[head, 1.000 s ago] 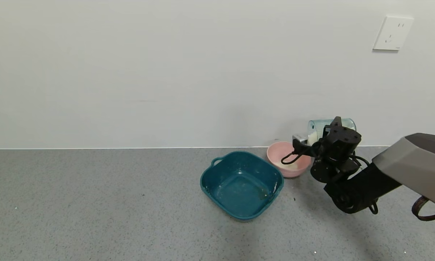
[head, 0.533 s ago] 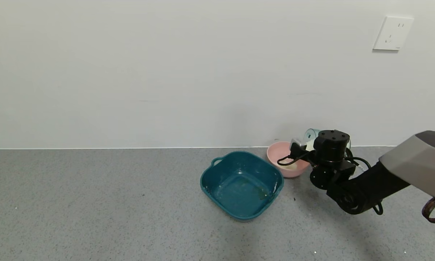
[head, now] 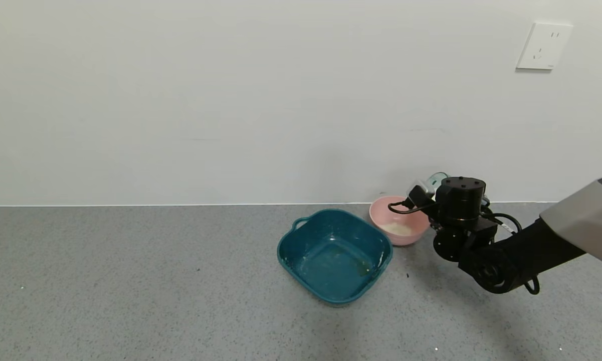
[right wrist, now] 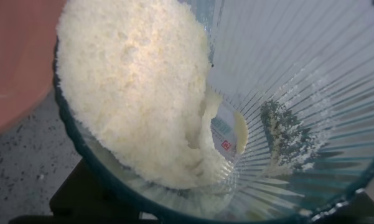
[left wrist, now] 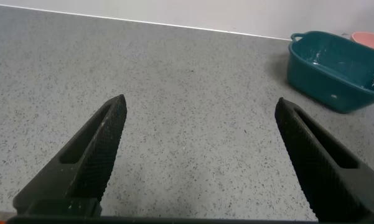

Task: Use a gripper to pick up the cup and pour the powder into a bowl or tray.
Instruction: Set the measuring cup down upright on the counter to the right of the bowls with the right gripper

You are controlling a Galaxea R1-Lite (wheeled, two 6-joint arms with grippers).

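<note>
Black right gripper [head: 427, 196] clamps the tilted cup [head: 436, 179] beside the pink bowl [head: 400, 220].

From the head view, the right gripper [head: 431, 198] hides most of the cup [head: 437, 178], so how its jaws stand cannot be told. The right wrist view cuts off the cup's [right wrist: 286, 93] rim. The pink bowl [left wrist: 368, 40] is cut off in the left wrist view.
</note>
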